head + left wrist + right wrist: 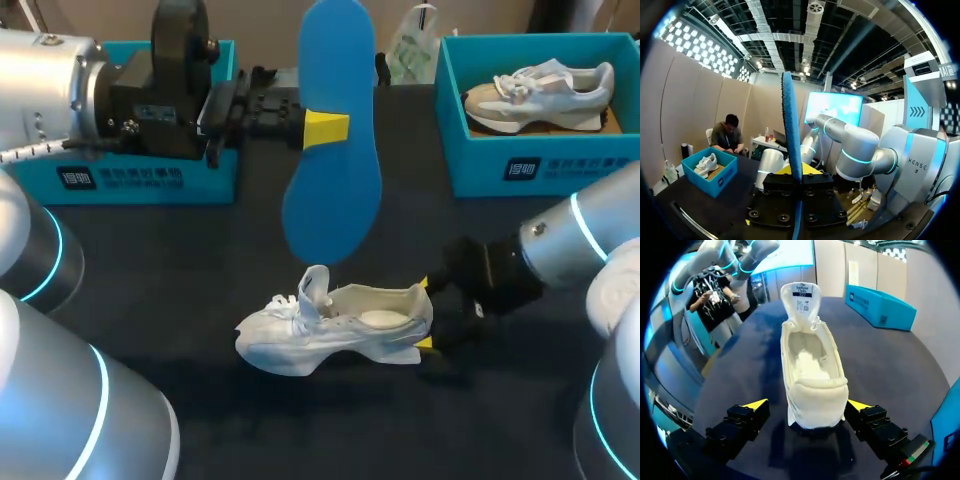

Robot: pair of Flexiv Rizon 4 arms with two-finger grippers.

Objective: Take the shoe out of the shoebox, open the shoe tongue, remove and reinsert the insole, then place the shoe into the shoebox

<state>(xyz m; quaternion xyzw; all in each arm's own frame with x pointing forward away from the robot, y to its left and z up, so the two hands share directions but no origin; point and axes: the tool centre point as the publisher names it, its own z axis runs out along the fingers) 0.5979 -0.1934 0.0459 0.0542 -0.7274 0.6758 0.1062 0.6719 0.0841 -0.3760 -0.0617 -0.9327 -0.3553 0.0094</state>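
Shoe (330, 325) of white fabric stands on its sole on the black table (150, 260), tongue pulled up and its inside bare and pale in the right wrist view. At the heel sits the right gripper (427, 315), fingers spread to either side of the heel. In the right wrist view one yellow tip stands clear of the shoe with dark table between. The other tip is so close to the heel that contact is hard to judge, so this gripper (809, 407) does not clamp it.

Above the shoe the blue insole (333, 130) hangs upright, pinched at mid-length by the left gripper (325, 130). Its lower end overlaps the tongue in the head view, and whether they touch cannot be told. In the left wrist view the insole (791, 130) shows edge-on, clamped in that gripper (794, 172), with the lower part cut off.

Behind the shoe to the left, a teal shoebox (130, 180) is mostly hidden by the left arm, its inside unseen. Behind to the right, another teal box (540, 165) holds a second shoe (540, 95).
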